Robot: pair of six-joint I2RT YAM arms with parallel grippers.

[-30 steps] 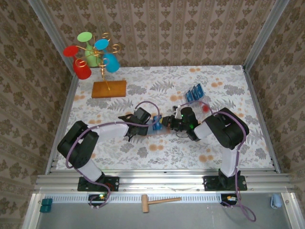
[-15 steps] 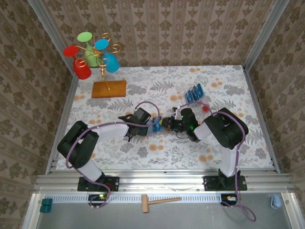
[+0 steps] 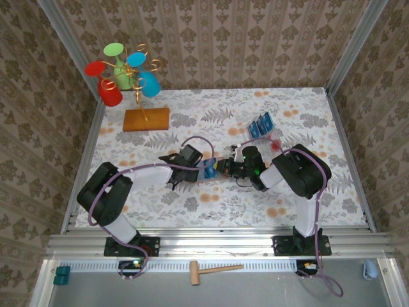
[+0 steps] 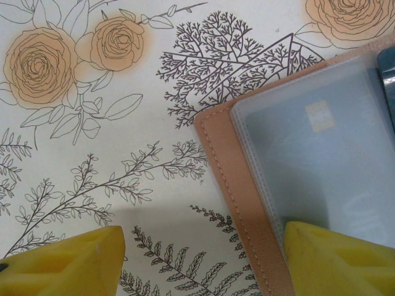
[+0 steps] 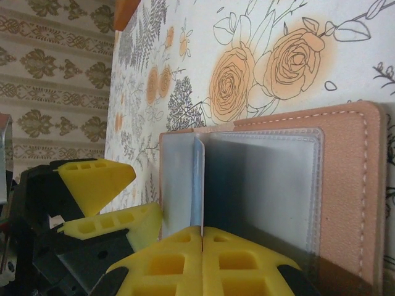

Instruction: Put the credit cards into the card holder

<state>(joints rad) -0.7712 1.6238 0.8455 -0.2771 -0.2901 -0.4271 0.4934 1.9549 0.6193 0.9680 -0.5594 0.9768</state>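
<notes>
**Card at the wallet's mouth.** At far left, a wooden slab (image 3: 146,119) carrying a gold stem and bright cups stands well apart from the work.

Centre left, the left gripper (image 4: 203,246) reaches in low over the flowered table (image 3: 307,185). Its yellow fingers (image 4: 68,262) are spread wide and grip nothing. One finger sits over the edge of the card holder (image 4: 225,179); whether it presses down I cannot tell.

The tan wallet lies opened flat in mid-table between the two grippers, its clear sleeves (image 4: 321,148) facing up.

From the other side, the right gripper (image 5: 202,243) has its fingers pinched together on a thin, blue-edged sheet standing upright over the sleeves. From above it shows as a patch of blue, and I take it for one credit card (image 3: 209,170). The wrist view alone does not rule out a lifted sleeve leaf.

Further right and toward the back, the other credit cards (image 3: 260,124) wait in a clear tray (image 3: 275,144), well apart from the wallet.

The step in hand looks to be the insertion itself: a card is at a pocket but not yet seated. The next move calls for laying the card flatter, lining its leading edge with a sleeve opening and sliding it home. The left arm should keep the wallet from skating away meanwhile. After that comes a release and a trip to the tray.
</notes>
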